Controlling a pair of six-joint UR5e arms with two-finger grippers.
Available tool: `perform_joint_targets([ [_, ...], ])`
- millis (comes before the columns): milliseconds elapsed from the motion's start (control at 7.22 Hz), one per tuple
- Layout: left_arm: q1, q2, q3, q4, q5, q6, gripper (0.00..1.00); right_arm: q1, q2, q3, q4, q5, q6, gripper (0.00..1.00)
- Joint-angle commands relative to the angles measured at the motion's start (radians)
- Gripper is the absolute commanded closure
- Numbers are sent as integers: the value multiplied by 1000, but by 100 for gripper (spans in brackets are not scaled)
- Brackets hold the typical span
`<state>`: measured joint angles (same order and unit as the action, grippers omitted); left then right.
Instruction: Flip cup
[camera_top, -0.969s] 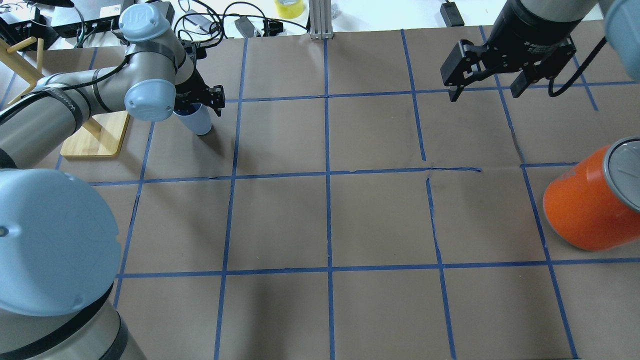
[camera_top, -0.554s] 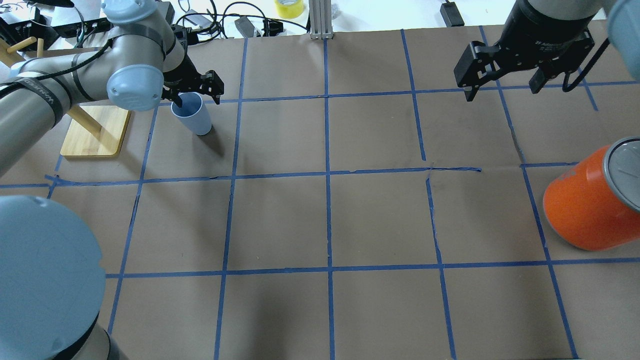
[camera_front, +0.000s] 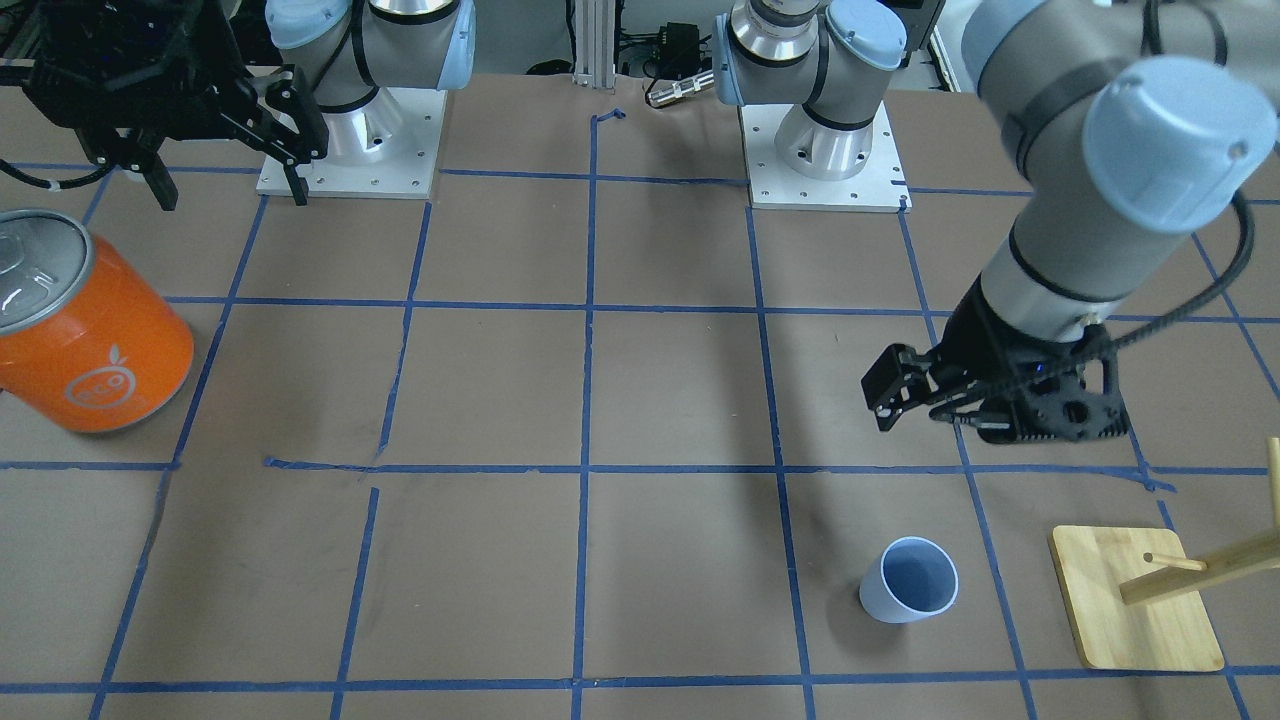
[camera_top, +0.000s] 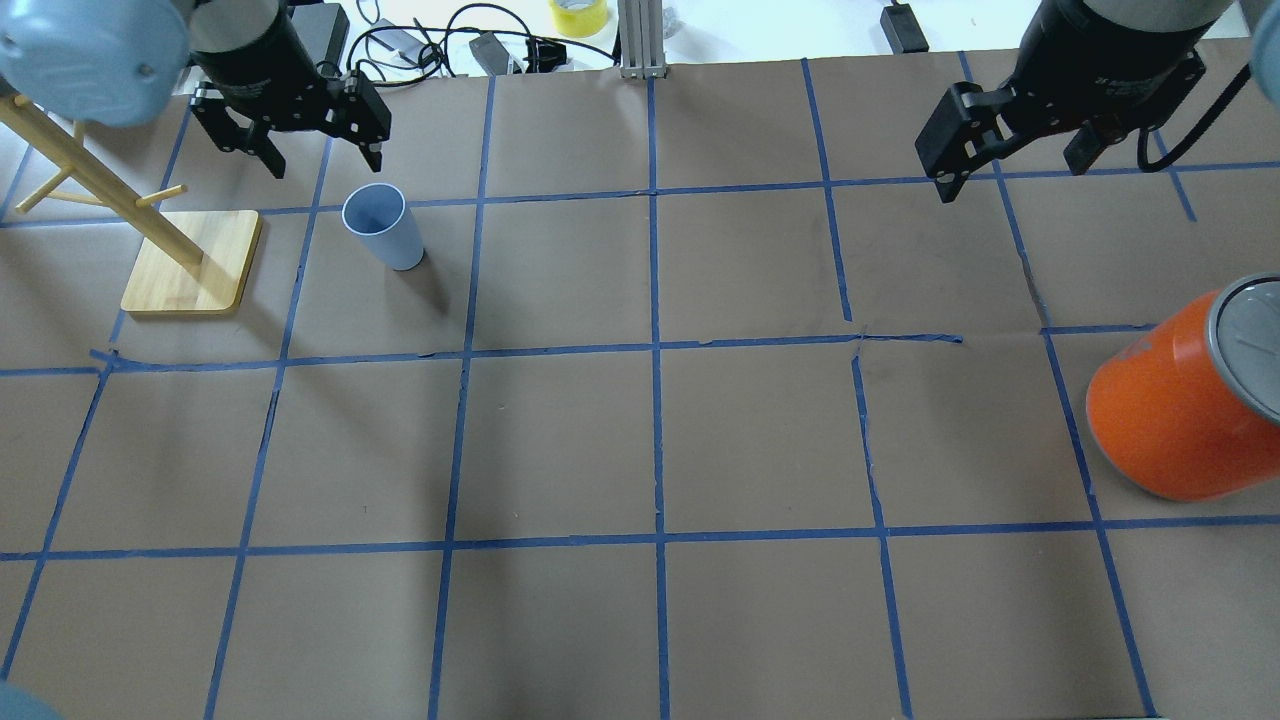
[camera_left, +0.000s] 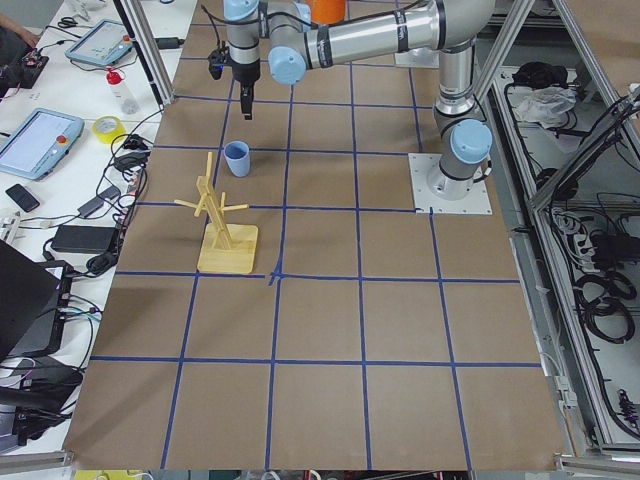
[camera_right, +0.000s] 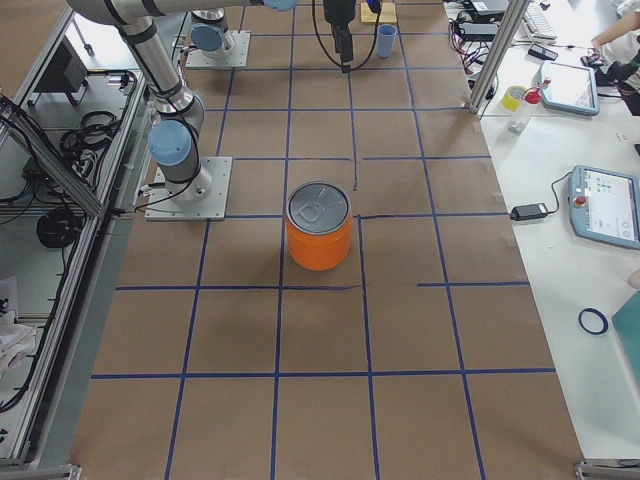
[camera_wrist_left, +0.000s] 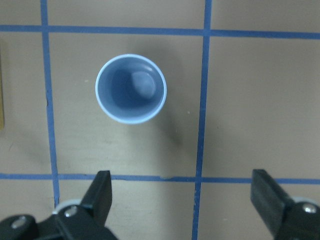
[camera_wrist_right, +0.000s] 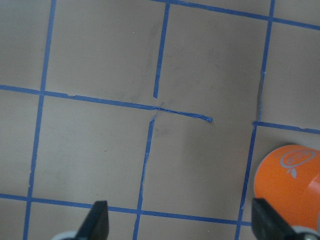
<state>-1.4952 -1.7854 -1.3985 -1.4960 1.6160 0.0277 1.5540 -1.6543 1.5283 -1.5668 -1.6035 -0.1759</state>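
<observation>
Cup upright, rim free all round; left gripper above, spread, empty; right gripper spread, empty.

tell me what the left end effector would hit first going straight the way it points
Probably bare table paper beside the cup; the open left end effector is not centred over it.

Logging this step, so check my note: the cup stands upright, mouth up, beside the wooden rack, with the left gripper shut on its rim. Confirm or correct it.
One point is wrong. The left gripper is not shut on the rim: it is open and clear of the cup, as the left wrist view shows. The rest holds: the cup stands upright, mouth up, beside the wooden rack.
</observation>
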Motion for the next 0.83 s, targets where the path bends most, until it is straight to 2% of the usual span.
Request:
perform_joint_targets([
  [0, 0, 139, -40, -145, 1, 0, 0, 0, -8, 0, -18, 66, 12, 0],
  [277, 0, 210, -137, -84, -37, 0, 0, -5, -25, 9, -16, 59, 15, 0],
  [415, -2, 234, -149, -86, -63, -5, 0, -3, -24, 9, -28, 50, 16, 0],
  [692, 0, 251, -155, -101, -58, 1, 0, -5, -31, 7, -18, 24, 66, 0],
])
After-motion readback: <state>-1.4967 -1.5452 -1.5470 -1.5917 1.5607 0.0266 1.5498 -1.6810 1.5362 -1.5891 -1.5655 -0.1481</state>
